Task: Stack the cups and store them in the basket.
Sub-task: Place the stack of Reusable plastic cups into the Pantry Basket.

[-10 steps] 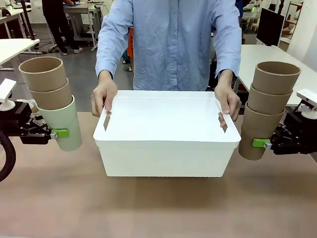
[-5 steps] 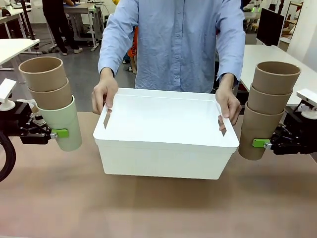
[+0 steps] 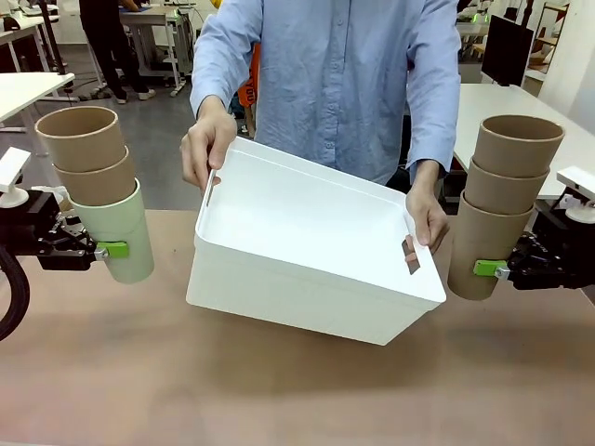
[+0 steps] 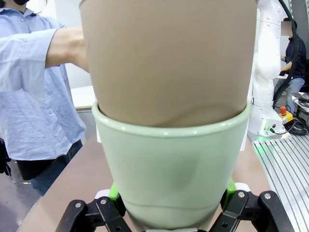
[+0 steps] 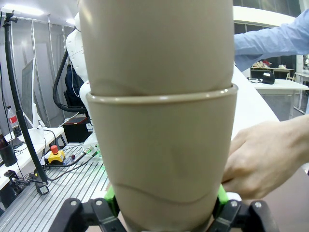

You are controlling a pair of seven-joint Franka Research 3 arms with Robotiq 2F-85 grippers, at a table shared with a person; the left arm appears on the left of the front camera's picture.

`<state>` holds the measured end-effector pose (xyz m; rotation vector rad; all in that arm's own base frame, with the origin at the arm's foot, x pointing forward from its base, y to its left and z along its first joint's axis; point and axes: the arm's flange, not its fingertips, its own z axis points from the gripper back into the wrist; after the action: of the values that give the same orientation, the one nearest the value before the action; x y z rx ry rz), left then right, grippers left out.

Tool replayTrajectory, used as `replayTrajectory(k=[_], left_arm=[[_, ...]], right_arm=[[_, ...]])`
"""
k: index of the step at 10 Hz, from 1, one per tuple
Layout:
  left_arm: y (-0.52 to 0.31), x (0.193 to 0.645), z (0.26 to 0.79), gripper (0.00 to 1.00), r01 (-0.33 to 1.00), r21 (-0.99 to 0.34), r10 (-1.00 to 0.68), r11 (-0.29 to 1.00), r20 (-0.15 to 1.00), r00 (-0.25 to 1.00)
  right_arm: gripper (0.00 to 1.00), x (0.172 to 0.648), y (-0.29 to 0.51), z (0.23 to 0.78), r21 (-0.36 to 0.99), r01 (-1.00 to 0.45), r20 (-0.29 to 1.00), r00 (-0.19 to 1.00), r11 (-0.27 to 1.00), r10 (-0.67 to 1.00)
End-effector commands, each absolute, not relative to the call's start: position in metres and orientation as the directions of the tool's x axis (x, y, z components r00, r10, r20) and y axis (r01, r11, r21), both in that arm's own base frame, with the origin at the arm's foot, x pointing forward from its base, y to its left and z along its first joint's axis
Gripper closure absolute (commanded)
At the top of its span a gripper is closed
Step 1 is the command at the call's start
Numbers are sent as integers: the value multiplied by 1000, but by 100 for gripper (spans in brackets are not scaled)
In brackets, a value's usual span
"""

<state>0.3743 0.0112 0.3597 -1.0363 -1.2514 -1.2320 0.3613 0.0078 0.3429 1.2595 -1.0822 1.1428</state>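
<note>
Basket (image 3: 297, 288) tilted since (person (image 3: 325, 84) holding); left end effector (image 3: 119, 249) pinches green-based cups (image 3: 93, 186), right end effector (image 3: 482, 268) tan cups (image 3: 507, 195).

left wrist: tan cup (image 4: 169, 58) top cut off | right wrist: cup stack (image 5: 159, 96) top cut off

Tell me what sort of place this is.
Most likely a robotics lab or workshop. There are white work tables in the background with a monitor on one, and a red emergency stop button sits among cables on a slotted aluminium bench.
</note>
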Motion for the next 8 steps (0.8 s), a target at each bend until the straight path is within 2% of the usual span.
replayTrajectory(k=[1,3,8], left_arm=[[9,375,364,14,991,82,-70,103,995,-75],[9,375,364,14,991,82,-70,103,995,-75],[9,375,364,14,991,82,-70,103,995,-75]], right_arm=[[17,361,9,348,129,-991,991,129,-19,34],[17,361,8,343,129,-992,991,128,-18,32],[17,388,-40,433,155,-988,987,153,-28,51]])
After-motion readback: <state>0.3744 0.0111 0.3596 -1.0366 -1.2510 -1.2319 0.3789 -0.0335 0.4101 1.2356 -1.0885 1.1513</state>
